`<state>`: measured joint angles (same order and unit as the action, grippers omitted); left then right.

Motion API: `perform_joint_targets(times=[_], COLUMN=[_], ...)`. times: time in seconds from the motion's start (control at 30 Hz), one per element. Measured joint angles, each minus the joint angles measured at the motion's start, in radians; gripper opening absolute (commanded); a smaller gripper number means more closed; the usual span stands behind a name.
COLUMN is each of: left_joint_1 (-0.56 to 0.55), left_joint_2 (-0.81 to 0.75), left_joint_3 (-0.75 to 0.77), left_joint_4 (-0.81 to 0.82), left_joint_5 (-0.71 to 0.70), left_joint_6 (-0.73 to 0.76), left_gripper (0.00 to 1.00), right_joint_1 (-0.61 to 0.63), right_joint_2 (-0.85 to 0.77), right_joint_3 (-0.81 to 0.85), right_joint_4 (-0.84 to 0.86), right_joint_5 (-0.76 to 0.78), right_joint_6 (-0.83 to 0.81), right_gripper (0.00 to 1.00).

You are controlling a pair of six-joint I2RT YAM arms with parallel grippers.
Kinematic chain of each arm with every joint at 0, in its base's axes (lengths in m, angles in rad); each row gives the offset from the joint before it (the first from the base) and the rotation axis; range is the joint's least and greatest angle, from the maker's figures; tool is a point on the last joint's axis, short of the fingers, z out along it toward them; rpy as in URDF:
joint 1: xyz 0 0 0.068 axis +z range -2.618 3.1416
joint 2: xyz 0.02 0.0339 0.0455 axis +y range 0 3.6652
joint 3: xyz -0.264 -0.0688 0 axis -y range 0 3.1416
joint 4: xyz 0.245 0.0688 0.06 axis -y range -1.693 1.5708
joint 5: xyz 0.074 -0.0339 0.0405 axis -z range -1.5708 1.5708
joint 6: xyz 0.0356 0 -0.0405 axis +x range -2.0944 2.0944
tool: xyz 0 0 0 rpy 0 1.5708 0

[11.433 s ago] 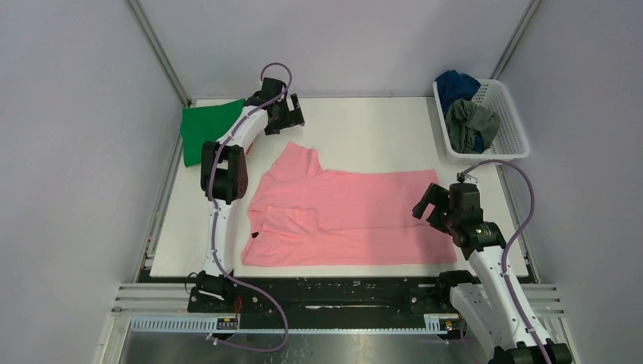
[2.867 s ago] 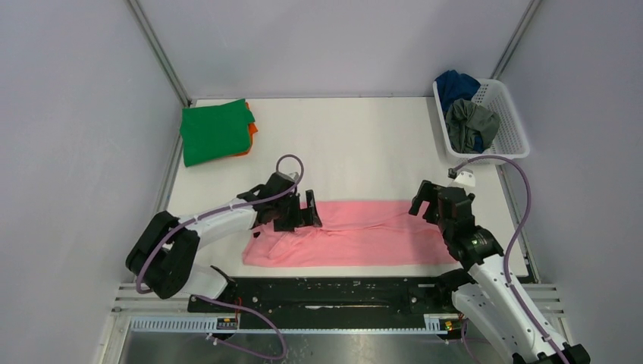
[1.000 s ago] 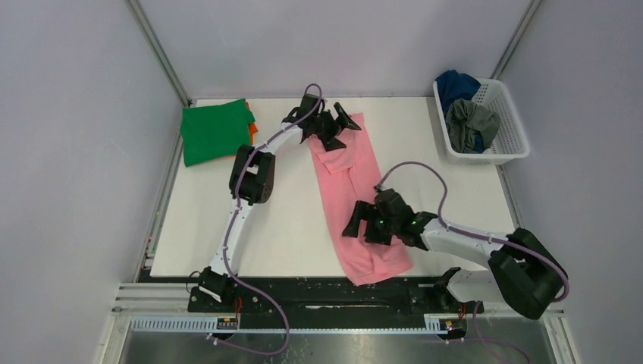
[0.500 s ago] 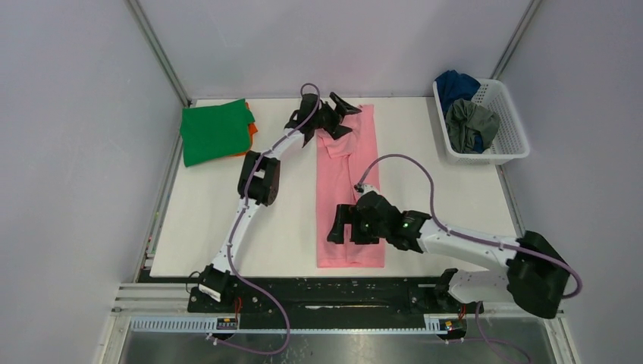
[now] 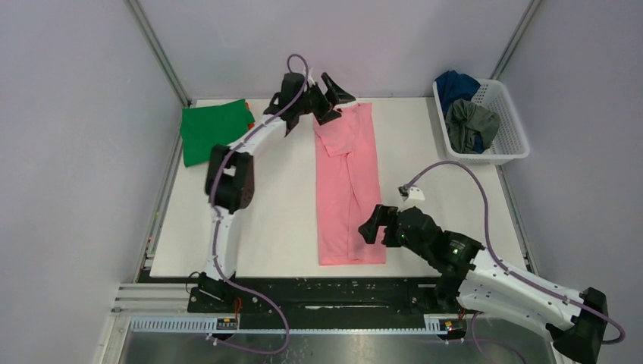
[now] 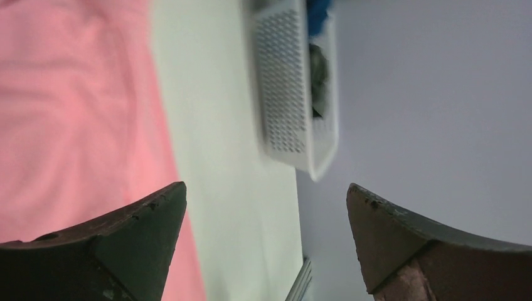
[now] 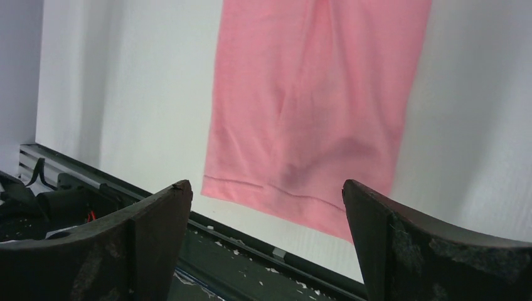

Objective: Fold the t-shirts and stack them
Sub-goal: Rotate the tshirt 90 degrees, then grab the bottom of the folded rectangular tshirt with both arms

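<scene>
The pink t-shirt (image 5: 349, 186) is lying flat as a long, narrow strip down the middle of the table (image 5: 280, 220), from the far edge to the near edge. The left gripper (image 5: 337, 106) is hovering at its far end, jaws spread and empty. The right gripper (image 5: 369, 230) is hanging above the near right edge, jaws likewise spread and clear of the cloth.

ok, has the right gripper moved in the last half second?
Yes. The right gripper has slid right, toward the white basket side: it was over the left edge of the pink t-shirt, and now sits open at its right edge.
</scene>
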<state>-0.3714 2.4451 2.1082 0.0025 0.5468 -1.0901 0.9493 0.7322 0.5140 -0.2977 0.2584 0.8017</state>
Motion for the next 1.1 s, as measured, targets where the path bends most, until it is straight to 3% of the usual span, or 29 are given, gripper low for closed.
perform_joint_targets(times=[0.17, 0.23, 0.3, 0.4, 0.6, 0.7, 0.87, 1.1], left_joint_1=[-0.069, -0.116, -0.239, -0.391, -0.581, -0.639, -0.665, -0.668], left_joint_2=[-0.700, -0.928, -1.112, -1.268, -1.332, -1.378, -1.340, -1.192], left_joint_3=[-0.644, -0.823, -0.991, -1.205, -1.518, -1.591, -1.620, -1.621], left_joint_4=[0.122, 0.140, 0.137, 0.077, -0.199, -0.273, -0.232, -0.109], left_joint_5=[-0.004, -0.040, -0.121, -0.219, -0.417, -0.453, -0.477, -0.477], left_joint_6=[0.175, 0.243, 0.307, 0.354, 0.301, 0.256, 0.200, 0.158], left_gripper=[0.99, 0.99, 0.99, 0.99, 0.99, 0.99, 0.87, 0.60], right_joint_1=[0.000, 0.000, 0.000, 0.000, 0.000, 0.000, 0.000, 0.000], right_joint_2=[-0.120, -0.165, -0.198, -0.213, -0.169, -0.131, -0.092, -0.019], right_joint_3=[-0.048, -0.084, -0.118, -0.146, -0.151, -0.154, -0.176, -0.198], right_joint_4=[-0.122, -0.164, -0.200, -0.233, -0.240, -0.227, -0.182, -0.134], right_joint_5=[0.034, 0.037, 0.037, 0.036, 0.027, 0.013, -0.013, -0.017], right_joint_6=[0.032, 0.053, 0.074, 0.092, 0.093, 0.093, 0.096, 0.130], right_gripper=[0.98, 0.99, 0.98, 0.98, 0.98, 0.99, 0.96, 0.78])
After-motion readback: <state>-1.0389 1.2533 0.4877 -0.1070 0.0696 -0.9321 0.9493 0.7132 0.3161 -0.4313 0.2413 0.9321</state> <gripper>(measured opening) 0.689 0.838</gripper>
